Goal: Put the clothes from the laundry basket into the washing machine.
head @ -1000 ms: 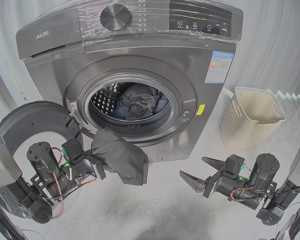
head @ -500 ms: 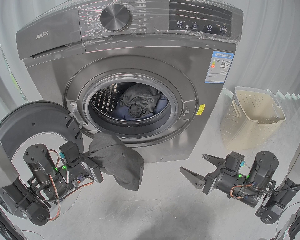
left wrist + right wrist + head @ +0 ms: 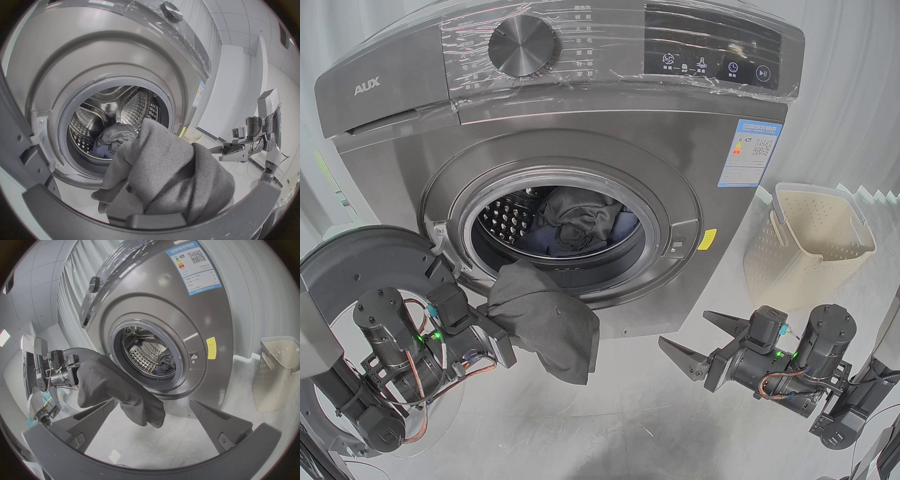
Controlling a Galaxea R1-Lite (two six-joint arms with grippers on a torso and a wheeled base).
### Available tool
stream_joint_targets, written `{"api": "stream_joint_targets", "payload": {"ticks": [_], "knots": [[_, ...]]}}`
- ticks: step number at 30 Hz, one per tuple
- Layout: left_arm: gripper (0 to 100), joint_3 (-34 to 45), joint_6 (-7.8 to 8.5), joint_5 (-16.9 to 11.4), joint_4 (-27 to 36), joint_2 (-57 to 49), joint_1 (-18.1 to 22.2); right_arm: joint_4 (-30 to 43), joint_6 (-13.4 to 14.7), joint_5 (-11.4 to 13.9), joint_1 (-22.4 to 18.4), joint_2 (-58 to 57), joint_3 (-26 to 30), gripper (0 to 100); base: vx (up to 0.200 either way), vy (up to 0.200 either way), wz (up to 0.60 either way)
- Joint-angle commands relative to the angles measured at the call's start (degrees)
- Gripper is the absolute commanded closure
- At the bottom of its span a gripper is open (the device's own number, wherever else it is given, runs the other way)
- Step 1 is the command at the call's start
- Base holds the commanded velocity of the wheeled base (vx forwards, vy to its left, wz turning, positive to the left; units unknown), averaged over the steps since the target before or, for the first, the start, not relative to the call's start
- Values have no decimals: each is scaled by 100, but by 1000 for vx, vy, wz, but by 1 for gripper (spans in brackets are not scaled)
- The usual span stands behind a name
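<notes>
Left gripper (image 3: 507, 339) jaws clamped on grey garment (image 3: 550, 322), right gripper (image 3: 684, 330) jaws apart. Risk: hanging cloth catches washing machine (image 3: 612, 140) rim, drops.

Head view looking down at washing machine (image 3: 581, 119), both wrist views low, close, sharing its open drum (image 3: 506, 215)

The washing machine (image 3: 675, 144) has a smooth, satin grey metal front, and glossy clear plastic film (image 3: 612, 47) wrinkles over its panel and brushed-metal dial (image 3: 522, 45). The drum (image 3: 134, 106) is shiny perforated steel. The dark grey garment (image 3: 550, 319) is soft matt cloth, the laundry basket (image 3: 800, 262) matt cream perforated plastic, the floor (image 3: 625, 412) smooth and faintly glossy
</notes>
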Motion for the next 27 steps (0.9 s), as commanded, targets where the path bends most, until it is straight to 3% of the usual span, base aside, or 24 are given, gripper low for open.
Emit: {"api": "stream_joint_targets", "payload": {"ticks": [1,6,18,23,27], "knots": [[100,4,1,30,-5,63,-132,5,5,-3,42,8,19,0,200,0,0],[100,13,18,30,-5,63,-194,5,146,-196,200,-9,45,0,200,0,0],[100,30,9,39,-5,159,-290,5,164,-214,288,-9,71,0,0,0,0],[100,4,-210,109,-5,142,-571,5,164,-223,420,-36,71,0,0,0,0],[100,-49,-307,452,-5,344,-835,5,172,-240,595,-132,71,0,0,0,0]]}}
